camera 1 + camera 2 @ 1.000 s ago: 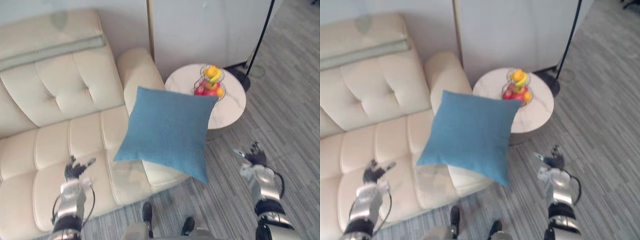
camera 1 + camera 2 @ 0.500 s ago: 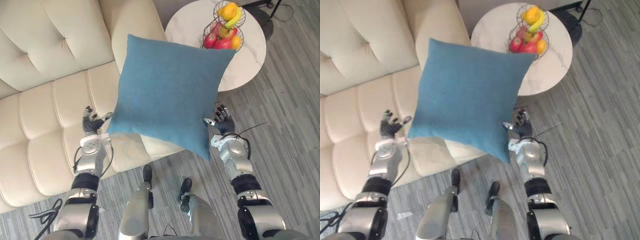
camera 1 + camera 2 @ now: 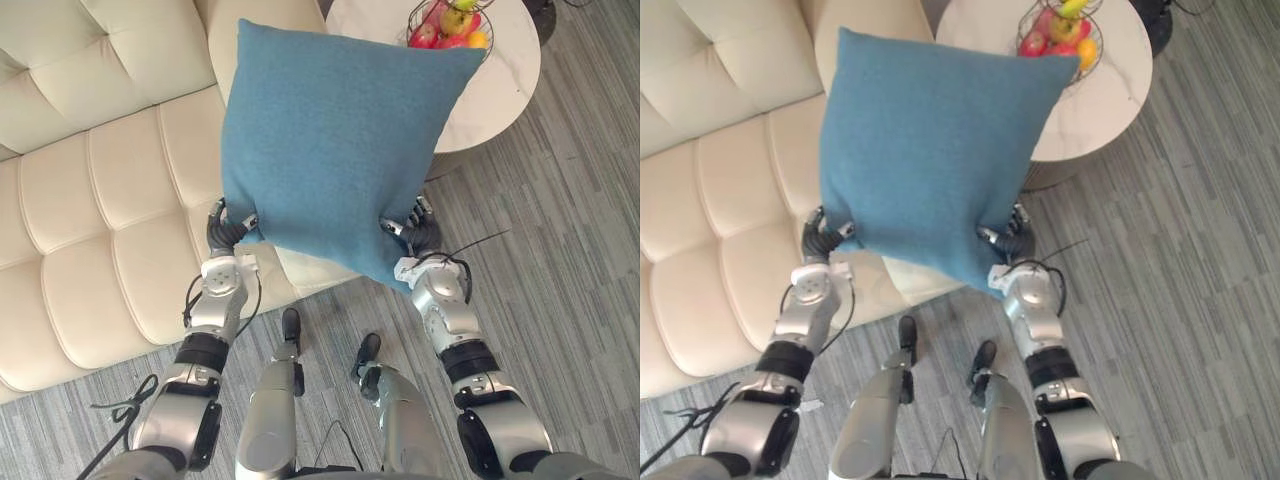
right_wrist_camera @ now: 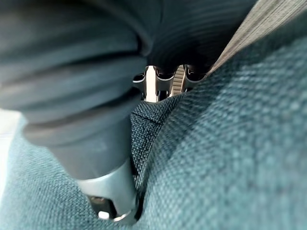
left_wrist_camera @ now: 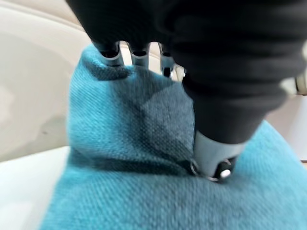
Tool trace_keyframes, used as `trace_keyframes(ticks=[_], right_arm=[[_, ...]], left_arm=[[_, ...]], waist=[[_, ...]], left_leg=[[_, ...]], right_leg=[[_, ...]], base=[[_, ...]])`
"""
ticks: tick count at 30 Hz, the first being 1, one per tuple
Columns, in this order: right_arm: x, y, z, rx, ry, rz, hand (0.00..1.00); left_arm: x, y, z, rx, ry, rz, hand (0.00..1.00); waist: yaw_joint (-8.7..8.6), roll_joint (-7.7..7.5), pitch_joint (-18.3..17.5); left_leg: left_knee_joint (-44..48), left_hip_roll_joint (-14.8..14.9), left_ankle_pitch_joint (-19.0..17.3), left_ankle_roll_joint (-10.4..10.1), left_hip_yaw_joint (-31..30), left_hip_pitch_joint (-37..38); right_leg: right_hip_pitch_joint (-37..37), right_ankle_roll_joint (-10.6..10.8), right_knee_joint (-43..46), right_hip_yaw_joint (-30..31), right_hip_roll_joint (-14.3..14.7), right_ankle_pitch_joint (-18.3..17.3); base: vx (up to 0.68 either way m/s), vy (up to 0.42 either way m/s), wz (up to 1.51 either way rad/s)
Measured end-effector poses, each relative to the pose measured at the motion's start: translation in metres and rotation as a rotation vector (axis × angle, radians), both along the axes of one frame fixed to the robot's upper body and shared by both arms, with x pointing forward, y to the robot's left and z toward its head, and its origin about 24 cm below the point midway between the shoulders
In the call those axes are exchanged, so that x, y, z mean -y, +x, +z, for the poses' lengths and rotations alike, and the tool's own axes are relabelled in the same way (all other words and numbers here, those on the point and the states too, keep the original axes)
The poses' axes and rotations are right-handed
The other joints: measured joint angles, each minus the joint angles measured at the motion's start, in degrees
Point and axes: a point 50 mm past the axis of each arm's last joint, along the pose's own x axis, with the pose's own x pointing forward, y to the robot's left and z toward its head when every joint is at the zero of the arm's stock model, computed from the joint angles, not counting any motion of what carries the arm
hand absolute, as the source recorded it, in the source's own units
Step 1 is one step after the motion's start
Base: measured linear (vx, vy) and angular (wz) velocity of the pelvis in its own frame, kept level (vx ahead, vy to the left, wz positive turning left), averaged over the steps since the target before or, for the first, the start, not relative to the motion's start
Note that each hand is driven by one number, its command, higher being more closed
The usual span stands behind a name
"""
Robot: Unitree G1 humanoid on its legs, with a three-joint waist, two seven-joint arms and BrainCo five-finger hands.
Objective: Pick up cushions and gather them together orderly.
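A blue square cushion lies on the armrest of the sofa. My left hand grips its lower left corner and my right hand its lower right corner. In the left wrist view the thumb presses into the blue cloth while the fingers curl round the far side. The right wrist view has the same pinch: thumb on the cushion, fingers behind its edge.
A cream tufted sofa runs along the left, its armrest under the cushion. To the upper right a round white table carries a wire fruit basket. Grey striped floor spreads to the right.
Both hands have closed in on the cushion's lower corners and taken hold of it; before they were spread open, apart from it. The camera has tilted down.
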Motion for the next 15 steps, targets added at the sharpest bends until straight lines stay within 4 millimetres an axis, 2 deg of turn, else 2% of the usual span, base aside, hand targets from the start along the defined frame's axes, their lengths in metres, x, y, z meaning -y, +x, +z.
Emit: trace_keyframes(ticks=[8, 11, 13, 15], right_arm=[[-0.005, 0.0, 0.002, 0.006, -0.013, 0.018, 1.0], [-0.005, -0.012, -0.006, 0.005, -0.003, 0.025, 1.0], [-0.002, -0.018, -0.013, -0.009, 0.002, 0.02, 1.0], [0.003, -0.03, -0.03, -0.052, 0.007, 0.008, 1.0]], left_arm=[[0.006, 0.001, 0.029, 0.125, -0.039, -0.001, 1.0], [0.013, -0.008, 0.039, 0.2, -0.054, -0.033, 1.0], [0.018, -0.015, 0.039, 0.22, -0.056, -0.054, 1.0], [0.023, -0.031, 0.026, 0.214, -0.08, -0.078, 1.0]], waist=[[0.05, 0.0, 0.0], [0.11, 0.05, -0.1], [0.04, 0.12, -0.2], [-0.04, 0.35, -0.4]], left_leg=[[-0.1, 0.3, 0.3, -0.5, 0.9, 1.7], [-1.0, 0.3, 0.4, -0.6, 1.6, 5.1], [-2.6, 0.1, 0.7, -1.1, 1.5, 6.9], [-5.3, -0.2, 1.4, -1.6, 1.3, 9.3]], right_leg=[[1.8, 0.4, -0.8, -0.2, 0.2, 1.2], [5.2, 0.6, -2.5, 0.0, 0.4, 1.7], [6.5, 0.6, -3.4, 0.1, 0.5, 1.7], [8.2, 0.6, -4.4, 0.1, 0.7, 1.6]], base=[[0.03, 0.006, -0.03], [0.02, 0.023, -0.09], [0.01, 0.013, -0.03], [0.0, 0.0, 0.0]])
